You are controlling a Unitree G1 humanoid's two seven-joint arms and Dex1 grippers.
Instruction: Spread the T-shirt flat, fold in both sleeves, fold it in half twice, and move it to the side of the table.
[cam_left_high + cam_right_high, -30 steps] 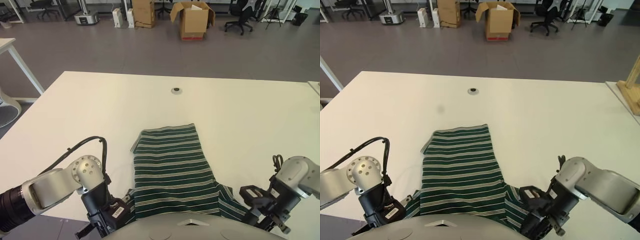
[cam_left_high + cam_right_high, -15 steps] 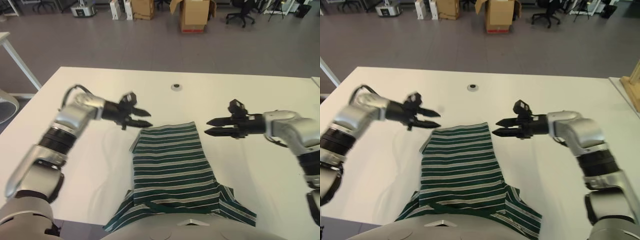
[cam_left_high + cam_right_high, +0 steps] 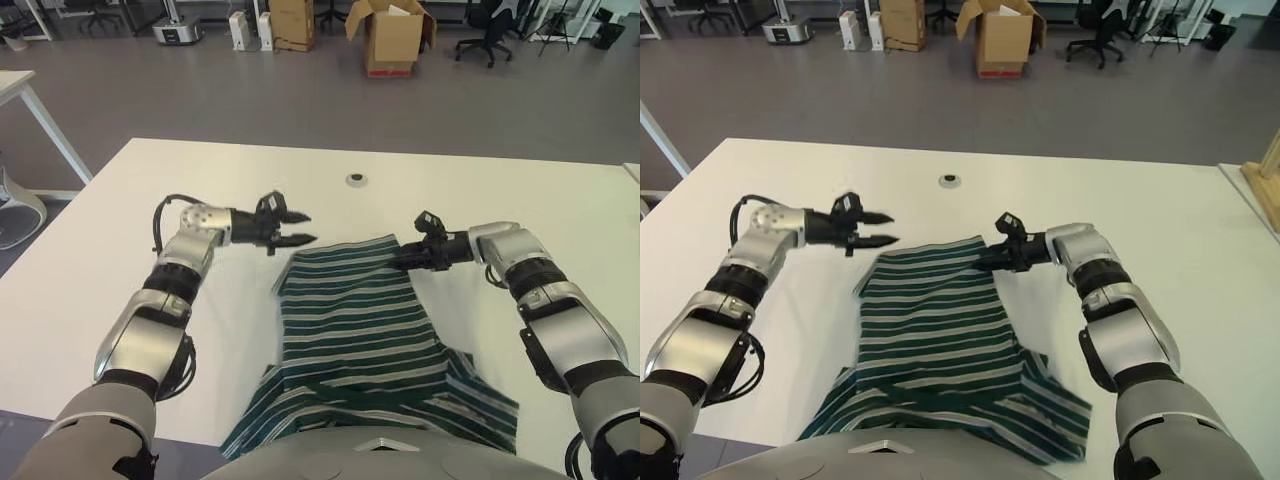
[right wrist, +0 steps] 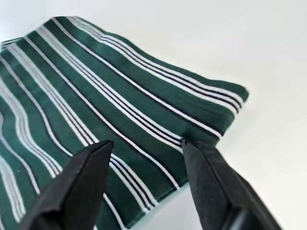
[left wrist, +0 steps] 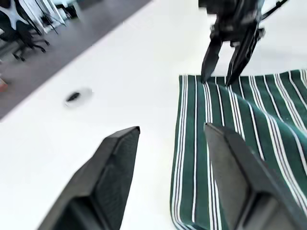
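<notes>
The green T-shirt (image 3: 355,320) with white stripes lies on the white table (image 3: 150,200), its folded body pointing away from me and its sleeves spread at the near edge. My left gripper (image 3: 305,227) hovers open just beyond the far left corner, with nothing between its fingers (image 5: 115,167). My right gripper (image 3: 395,262) is open at the far right corner (image 4: 230,98), fingers (image 4: 72,191) straddling the striped cloth close to its edge. The left wrist view shows that right gripper (image 5: 223,76) with its tips down on the shirt's far hem.
A small round grommet (image 3: 355,180) sits in the table beyond the shirt. Bare tabletop lies to both sides. On the floor behind stand a cardboard box (image 3: 395,35) and office chairs. Another table (image 3: 20,90) is at the left.
Both arms have swung up from the near table edge to the shirt's far edge. Since half a second ago the right gripper has dropped onto the far right corner, and the left drew closer.
</notes>
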